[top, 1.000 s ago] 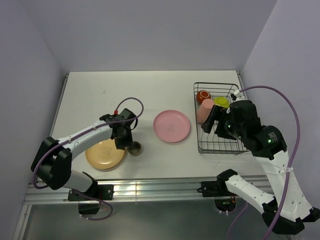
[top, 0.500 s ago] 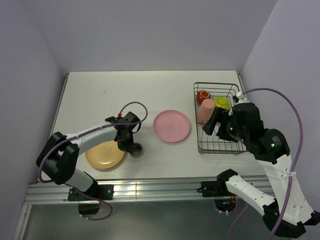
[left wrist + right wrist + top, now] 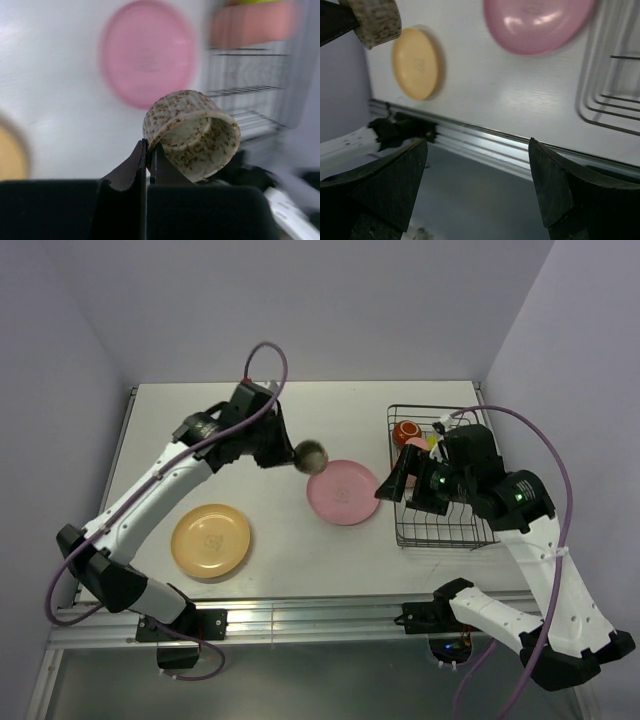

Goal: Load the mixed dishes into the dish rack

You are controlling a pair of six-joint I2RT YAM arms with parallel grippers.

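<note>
My left gripper [image 3: 292,453] is shut on the rim of the small grey-beige speckled cup [image 3: 311,453], which hangs tilted in the air above the far-left edge of the pink plate [image 3: 343,492]. In the left wrist view the fingertips [image 3: 141,152] pinch the wall of the cup [image 3: 192,135]. The pale orange plate [image 3: 210,540] lies near the front left. The black wire dish rack [image 3: 452,532] at the right holds the dark red-brown mug [image 3: 405,430], the salmon tumbler [image 3: 409,452] and a sliver of the lime-green bowl [image 3: 433,441]. My right gripper [image 3: 398,483] hovers open and empty over the rack's left edge.
The right wrist view looks past its open fingers [image 3: 395,185] at the table's front rail [image 3: 485,142], the pink plate [image 3: 537,22] and the orange plate [image 3: 415,62]. Purple walls close in the table on three sides.
My left gripper closed on the cup beside the orange plate, lifted it and carried it up and right, above the pink plate. The right arm swung left from over the rack.
</note>
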